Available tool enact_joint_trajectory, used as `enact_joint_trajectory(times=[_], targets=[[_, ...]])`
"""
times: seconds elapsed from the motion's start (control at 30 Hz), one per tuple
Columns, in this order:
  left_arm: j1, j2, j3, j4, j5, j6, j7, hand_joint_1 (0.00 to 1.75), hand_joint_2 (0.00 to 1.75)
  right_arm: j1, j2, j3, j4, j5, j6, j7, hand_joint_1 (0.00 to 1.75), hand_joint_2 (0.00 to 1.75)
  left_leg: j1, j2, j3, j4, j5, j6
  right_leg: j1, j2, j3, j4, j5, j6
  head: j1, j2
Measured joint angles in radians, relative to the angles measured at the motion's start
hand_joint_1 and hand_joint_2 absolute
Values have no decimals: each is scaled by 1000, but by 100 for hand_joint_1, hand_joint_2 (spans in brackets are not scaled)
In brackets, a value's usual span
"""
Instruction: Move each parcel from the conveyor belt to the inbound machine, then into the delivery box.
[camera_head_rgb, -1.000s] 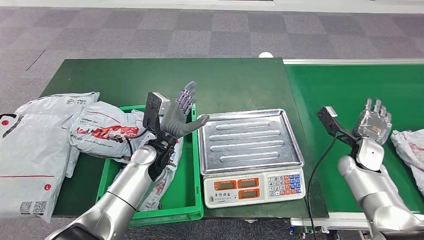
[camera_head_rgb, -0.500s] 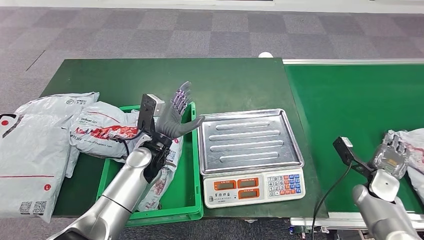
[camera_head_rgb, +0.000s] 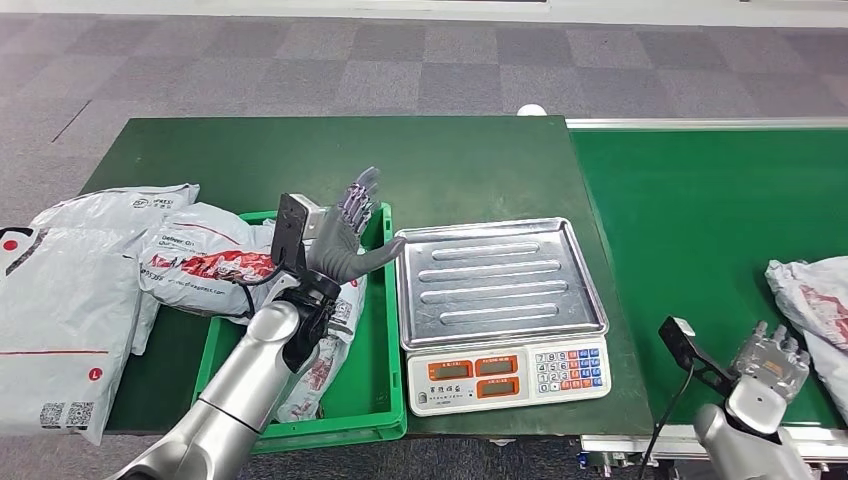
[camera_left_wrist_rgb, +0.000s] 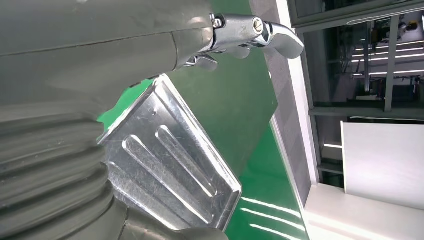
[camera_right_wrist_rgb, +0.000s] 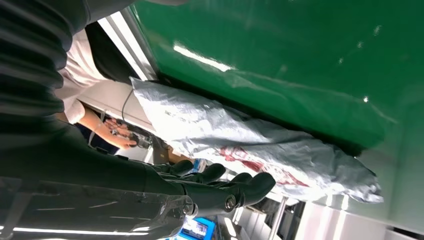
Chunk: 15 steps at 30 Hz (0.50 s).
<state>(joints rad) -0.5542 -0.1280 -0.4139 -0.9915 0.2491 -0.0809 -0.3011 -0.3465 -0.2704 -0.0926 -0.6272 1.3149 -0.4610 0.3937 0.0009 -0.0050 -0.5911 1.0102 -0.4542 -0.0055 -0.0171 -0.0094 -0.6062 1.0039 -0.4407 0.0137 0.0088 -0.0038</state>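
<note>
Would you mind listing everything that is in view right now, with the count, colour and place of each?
Parcel on belt: one, grey with red print, on the conveyor's right edge, near the right hand.
Conveyor belt: one, bright green, right of the table.
Scale: one, steel pan on a white base with orange displays, right side of the table.
Crate: one, green, left of the scale, with a parcel inside.
Parcels on table: several, grey, at the table's left end and over the crate's rim.
Table: one, dark green.
Person's arm: one, white sleeve, beyond the belt.
Left hand: raised above the crate, fingers spread, empty.
Right hand: by the belt's near edge, fingers apart, empty.
</note>
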Motion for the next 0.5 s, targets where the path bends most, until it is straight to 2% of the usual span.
enact_joint_trajectory(times=[0.5], targets=[[12, 2, 0, -18, 0, 0, 4, 0, 175, 19, 13, -40, -31, 1, 7, 0, 0, 175, 0, 0, 0, 0, 0, 0, 0, 0, 0, 0, 0, 0, 0, 0]])
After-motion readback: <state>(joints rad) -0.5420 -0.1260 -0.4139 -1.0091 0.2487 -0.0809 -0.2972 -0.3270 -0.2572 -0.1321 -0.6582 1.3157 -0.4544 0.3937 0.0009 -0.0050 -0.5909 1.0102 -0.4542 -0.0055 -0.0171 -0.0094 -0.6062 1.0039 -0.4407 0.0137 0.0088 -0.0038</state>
